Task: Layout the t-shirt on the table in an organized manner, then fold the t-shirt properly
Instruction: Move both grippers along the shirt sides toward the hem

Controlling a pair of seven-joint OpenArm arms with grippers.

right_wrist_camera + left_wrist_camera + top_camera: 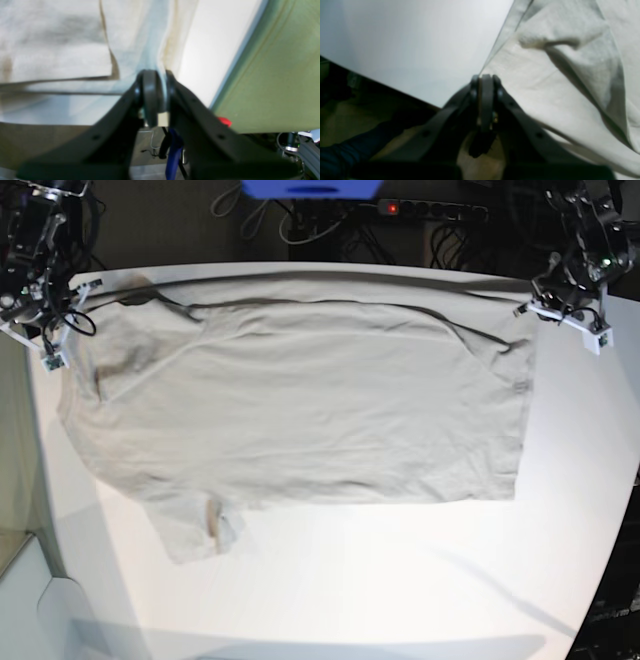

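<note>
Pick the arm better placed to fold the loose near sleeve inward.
Left. Its hand is on the sleeve side of the wrinkled grey-beige cotton t-shirt; the right hand is at the far hem corner.

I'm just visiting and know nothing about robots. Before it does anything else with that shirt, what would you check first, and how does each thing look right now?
1. Left gripper clamped on the t-shirt's edge: ok, jaws shut on cloth.
2. Right gripper holding its edge: cannot tell; cloth sits between the jaws, but the view is too blurred to judge the grip.
3. Shirt spread out on the table: ok, body lies broadly flat.
4. Near sleeve smoothed: not ok, it is bunched and creased.
5. Far edge stretched between the two arms: ok, it runs nearly straight.
6. Shirt fully on the table: cannot tell at the far corners.
</note>
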